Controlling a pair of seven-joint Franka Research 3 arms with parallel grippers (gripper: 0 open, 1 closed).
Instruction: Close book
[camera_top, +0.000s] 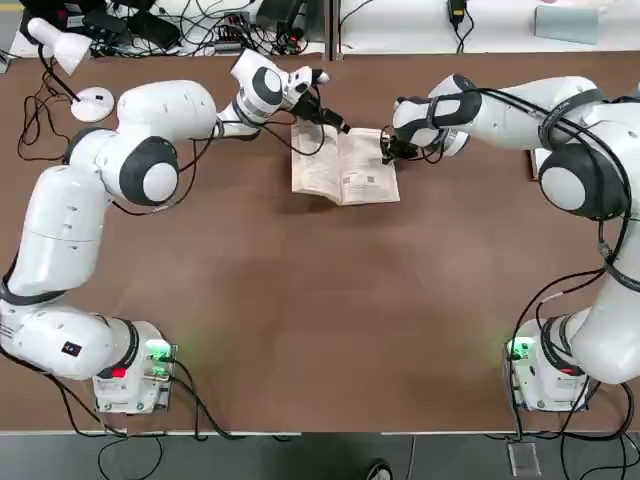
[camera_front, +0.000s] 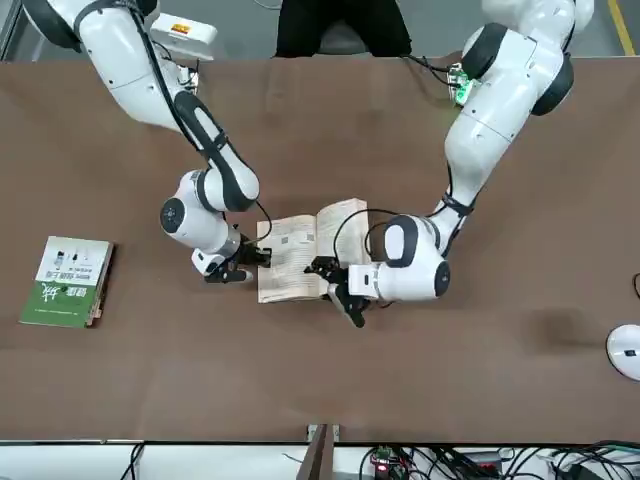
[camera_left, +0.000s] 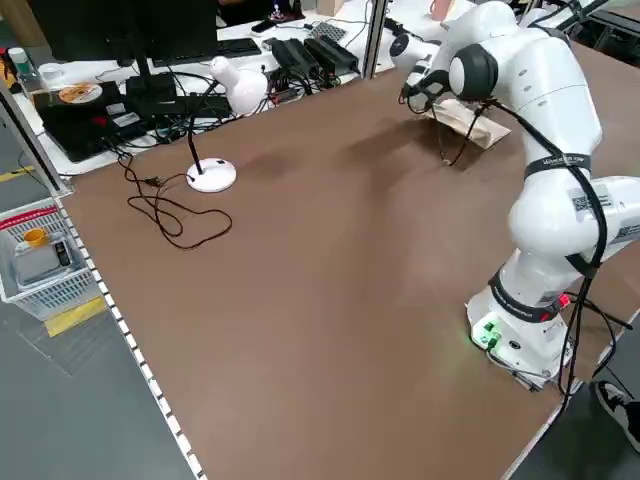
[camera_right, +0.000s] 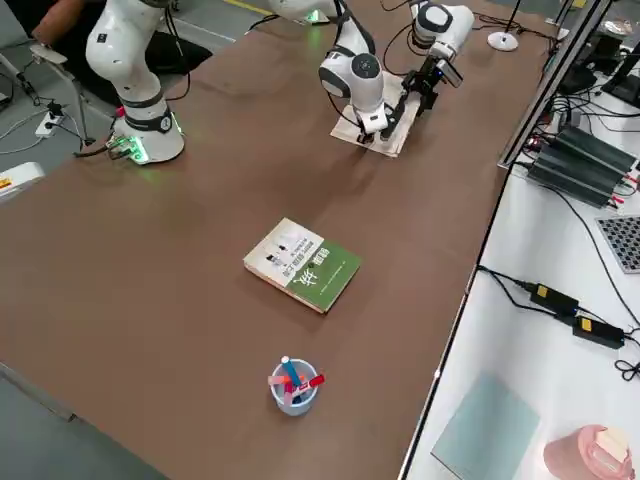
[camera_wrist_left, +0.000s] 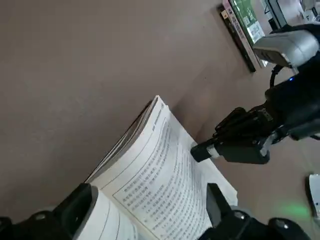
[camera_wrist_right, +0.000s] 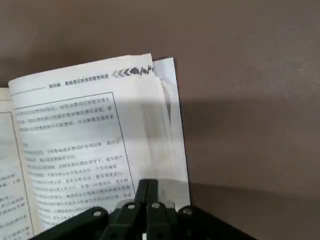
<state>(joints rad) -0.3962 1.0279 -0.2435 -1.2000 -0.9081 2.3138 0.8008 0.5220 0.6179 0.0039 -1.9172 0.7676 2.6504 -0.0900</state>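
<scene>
Just above the middle of the top view, the book (camera_top: 345, 166) lies open on the brown table (camera_top: 320, 320), cream pages up. At its right edge, the right gripper (camera_top: 386, 150) has its fingers pressed together, their tips resting on the outer page. At the book's upper left edge sits the left gripper (camera_top: 335, 122), its fingers (camera_wrist_left: 80, 207) spread apart on either side of the near page in its wrist view. At the front view's left edge a green-and-white book (camera_front: 68, 281) lies well apart.
</scene>
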